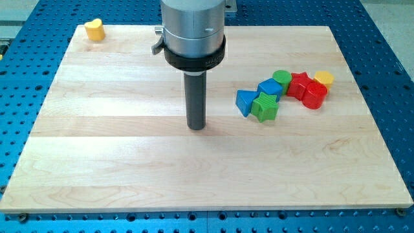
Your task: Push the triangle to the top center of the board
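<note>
Wood of the board (pixel 129 181) is lying bare at the view's bottom, nearest to us. Farther up, near the middle, my tip (pixel 196 127) is resting on the wood. It is only a straight dark rod, so it is not holding or squeezing anything, and it is not touching any block right now.

Over on the view's right, a bunch of blocks is sitting close together. At the left end of the bunch the blue triangle (pixel 244 102) is waiting. That is the block I am supposed to push. It is sitting to the right of my tip, with bare wood between us. It is touching the green star-shaped block (pixel 265 107) or sitting just beside it. Behind those two, a blue cube-like block (pixel 270 87) and a green round block (pixel 282 79) are sitting. Farther right, a red star-shaped block (pixel 298 84), a red round block (pixel 315 96) and a yellow hexagon block (pixel 324 79) are crowding together. Far away, in the top left corner, a yellow heart block (pixel 95 30) is sitting all alone.

I think the job is hardly begun. The triangle is sitting about halfway up the board and off to the right, well away from the top center. The whole push is left to do. I am guessing my tip needs to get under and to the right of the triangle first, then push it up and to the left.
</note>
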Robot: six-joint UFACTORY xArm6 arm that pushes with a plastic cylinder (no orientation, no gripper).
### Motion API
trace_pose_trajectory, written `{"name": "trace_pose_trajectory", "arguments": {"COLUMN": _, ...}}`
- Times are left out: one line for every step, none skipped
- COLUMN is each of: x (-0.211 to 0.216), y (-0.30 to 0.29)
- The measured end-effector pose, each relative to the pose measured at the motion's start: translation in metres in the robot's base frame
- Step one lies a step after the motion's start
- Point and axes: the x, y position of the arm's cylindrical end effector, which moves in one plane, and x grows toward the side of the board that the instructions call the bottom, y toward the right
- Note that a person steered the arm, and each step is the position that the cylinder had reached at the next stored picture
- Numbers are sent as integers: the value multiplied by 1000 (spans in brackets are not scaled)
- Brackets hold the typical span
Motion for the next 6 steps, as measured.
{"name": "trace_pose_trajectory", "arguments": {"x": 26, "y": 9}}
{"name": "trace_pose_trajectory", "arguments": {"x": 60, "y": 27}}
{"name": "trace_pose_trajectory", "arguments": {"x": 44, "y": 72}}
{"name": "trace_pose_trajectory", "arguments": {"x": 24, "y": 90}}
{"name": "trace_pose_trajectory", "arguments": {"x": -28, "y": 93}}
{"name": "trace_pose_trajectory", "arguments": {"x": -50, "y": 93}}
